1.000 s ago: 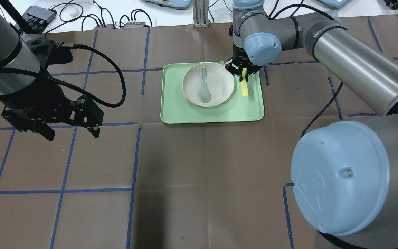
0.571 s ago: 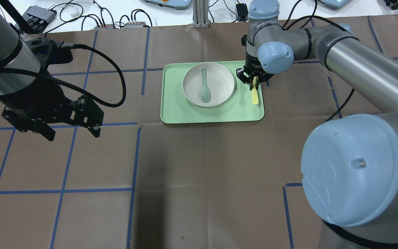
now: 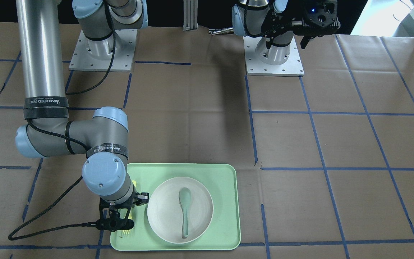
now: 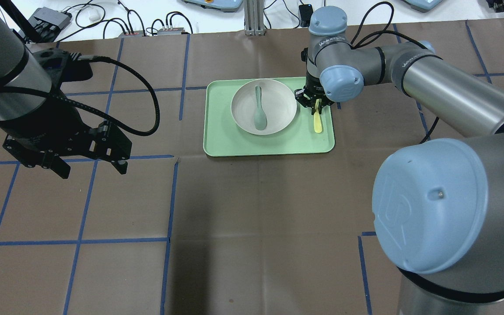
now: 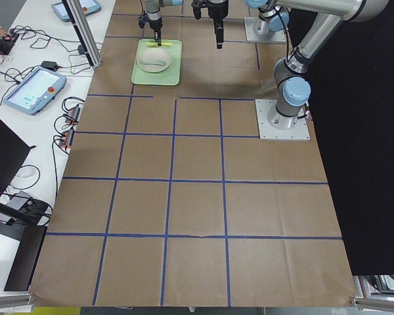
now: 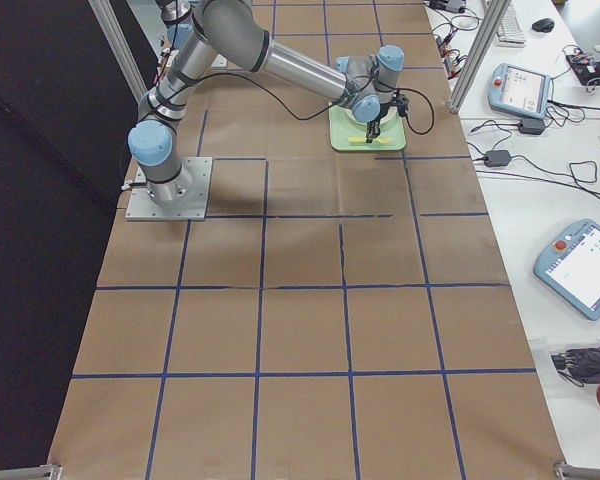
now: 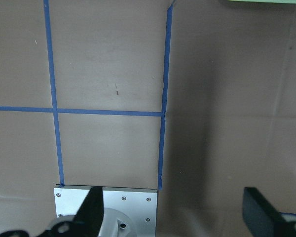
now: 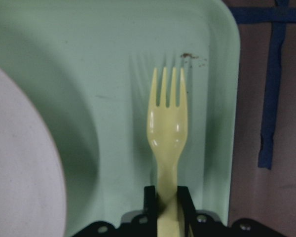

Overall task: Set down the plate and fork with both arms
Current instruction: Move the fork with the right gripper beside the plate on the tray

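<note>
My right gripper [image 4: 314,104] is shut on the yellow fork [image 4: 317,123] and holds it low over the right strip of the mint-green tray [image 4: 234,140], beside the plate [image 4: 280,109]. In the right wrist view the fork [image 8: 167,128] sticks out from between the fingers with its tines forward over the tray [image 8: 113,64], and the plate's rim [image 8: 19,163] is at the left. I cannot tell whether the fork touches the tray. The off-white plate [image 3: 164,212] sits on the tray with a grey-green spoon [image 4: 258,111] in it. My left gripper [image 4: 91,168] is open and empty, high over the table's left.
The tray's right rim [image 8: 232,98] is close beside the fork. Blue tape lines [image 4: 169,197] cross the brown table cover. Cables and boxes [image 4: 50,17] lie beyond the far edge. The left arm's base plate [image 7: 106,207] shows under the left gripper [image 7: 175,217].
My right gripper lowered the fork over the tray's right strip, shifting it a little right and toward me, then slightly back left. The left arm has not moved.
</note>
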`<state>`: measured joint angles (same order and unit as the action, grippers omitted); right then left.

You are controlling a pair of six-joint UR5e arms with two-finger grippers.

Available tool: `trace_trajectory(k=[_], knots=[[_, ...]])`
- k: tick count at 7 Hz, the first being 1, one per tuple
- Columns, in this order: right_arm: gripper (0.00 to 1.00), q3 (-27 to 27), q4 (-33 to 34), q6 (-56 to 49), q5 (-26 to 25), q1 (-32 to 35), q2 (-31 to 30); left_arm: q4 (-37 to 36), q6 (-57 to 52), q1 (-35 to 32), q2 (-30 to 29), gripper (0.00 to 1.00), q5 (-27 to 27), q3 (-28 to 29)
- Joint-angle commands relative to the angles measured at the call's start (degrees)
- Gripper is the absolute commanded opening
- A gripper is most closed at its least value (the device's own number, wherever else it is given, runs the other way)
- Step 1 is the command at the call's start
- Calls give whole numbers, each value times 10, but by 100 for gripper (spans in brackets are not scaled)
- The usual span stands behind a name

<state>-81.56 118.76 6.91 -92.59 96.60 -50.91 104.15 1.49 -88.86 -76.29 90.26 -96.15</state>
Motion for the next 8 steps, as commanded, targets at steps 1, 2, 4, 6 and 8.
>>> trace_trajectory(k=[1,2,4,6,8], knots=[[69,3,0,0,-6,0,-1,0,0,-1,0,100,1,0],[100,2,-2,-1,-4,-1,-2,0,0,0,0,100,1,0],[100,6,-6,-1,-3,-4,-9,0,0,0,0,100,1,0],[100,0,-22,-8,-2,-7,-59,0,0,0,0,100,2,0],[100,-1,-86,-11,-1,-11,-121,0,0,0,0,100,2,0]])
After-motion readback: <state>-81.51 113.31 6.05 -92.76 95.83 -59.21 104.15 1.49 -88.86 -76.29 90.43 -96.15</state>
